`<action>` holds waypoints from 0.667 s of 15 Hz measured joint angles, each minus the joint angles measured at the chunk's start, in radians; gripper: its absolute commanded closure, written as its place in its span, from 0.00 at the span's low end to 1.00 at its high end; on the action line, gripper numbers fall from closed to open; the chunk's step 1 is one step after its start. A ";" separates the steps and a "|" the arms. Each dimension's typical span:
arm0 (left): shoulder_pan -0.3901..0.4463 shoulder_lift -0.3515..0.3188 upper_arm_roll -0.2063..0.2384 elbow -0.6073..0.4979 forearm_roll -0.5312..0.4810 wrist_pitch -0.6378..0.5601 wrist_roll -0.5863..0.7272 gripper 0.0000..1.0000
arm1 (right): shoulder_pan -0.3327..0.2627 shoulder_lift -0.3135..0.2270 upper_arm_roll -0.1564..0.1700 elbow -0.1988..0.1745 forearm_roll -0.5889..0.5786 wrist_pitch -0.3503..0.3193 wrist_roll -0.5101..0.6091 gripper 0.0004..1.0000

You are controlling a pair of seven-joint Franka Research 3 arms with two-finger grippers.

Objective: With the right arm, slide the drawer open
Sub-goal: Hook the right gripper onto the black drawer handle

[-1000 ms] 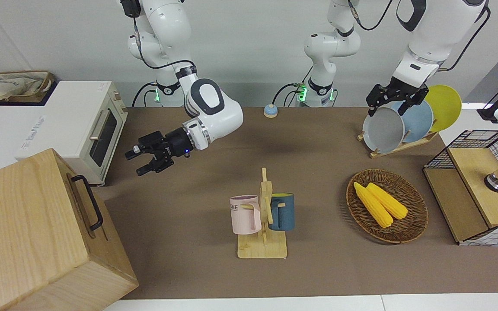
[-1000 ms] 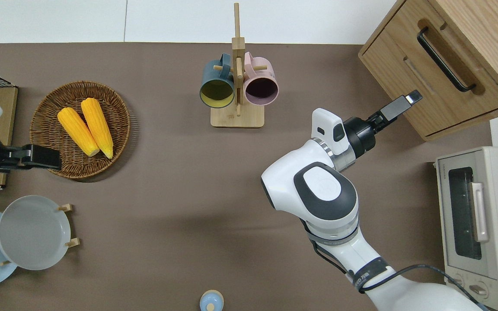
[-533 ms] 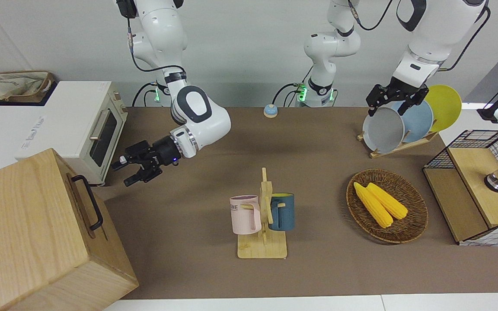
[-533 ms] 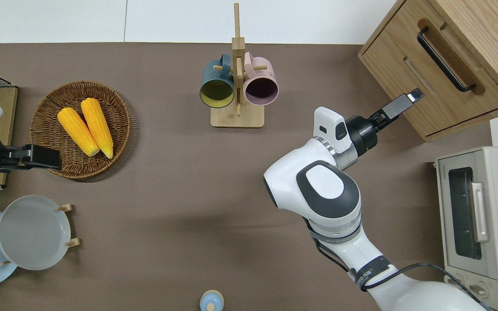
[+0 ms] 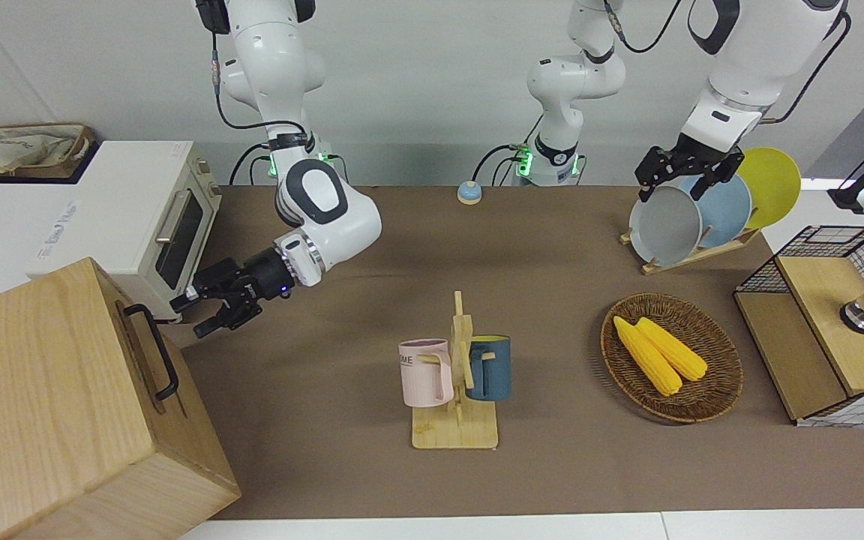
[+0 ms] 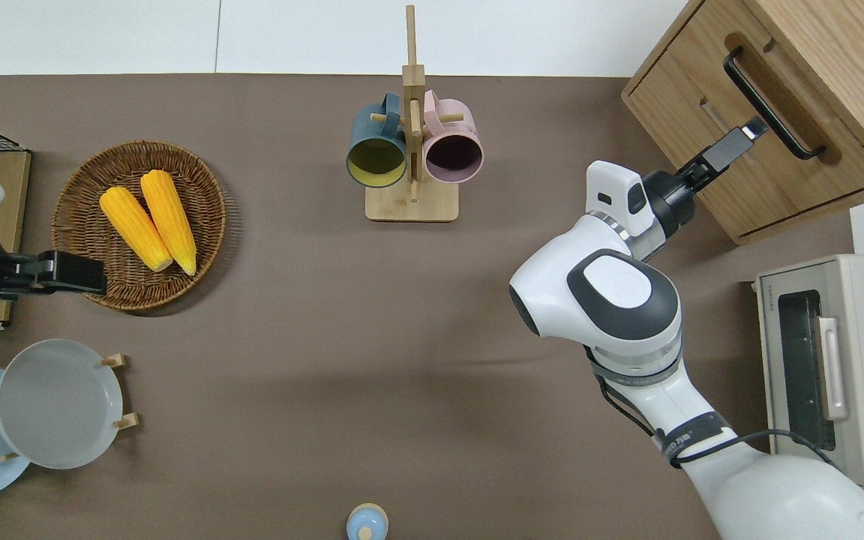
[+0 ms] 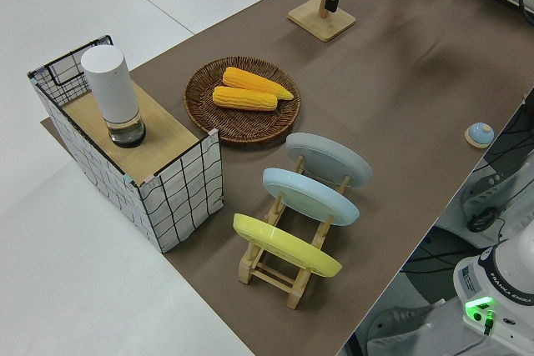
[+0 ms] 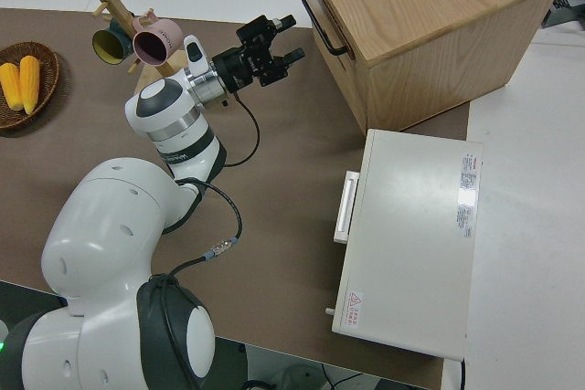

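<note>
1. So far nothing is opened; the drawer is seen shut in the cabinet at the right arm's end of the table; its handle is not yet gripped; grasp and pull are left.
2. The right gripper is held open-fingered, just beside the handle.
3. Compared with a second ago, it is found closer to the handle.
4. The left arm is parked.

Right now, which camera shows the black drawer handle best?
The overhead view: the whole black bar handle lies unhidden on the drawer, with the open right gripper nearly on it. The front and right side views show it edge-on, and the left side view misses it.
</note>
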 measured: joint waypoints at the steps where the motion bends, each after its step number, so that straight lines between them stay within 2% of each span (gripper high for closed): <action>1: 0.000 0.000 0.000 0.000 0.000 0.000 0.000 0.00 | -0.001 0.001 -0.011 0.005 -0.006 0.020 0.000 0.06; 5: 0.000 0.000 0.000 0.000 0.000 0.000 0.000 0.00 | -0.003 0.003 -0.060 0.014 -0.033 0.088 0.000 0.07; 10: 0.000 0.000 0.000 0.000 0.000 0.000 0.000 0.00 | -0.008 0.009 -0.069 0.026 -0.036 0.106 0.000 0.14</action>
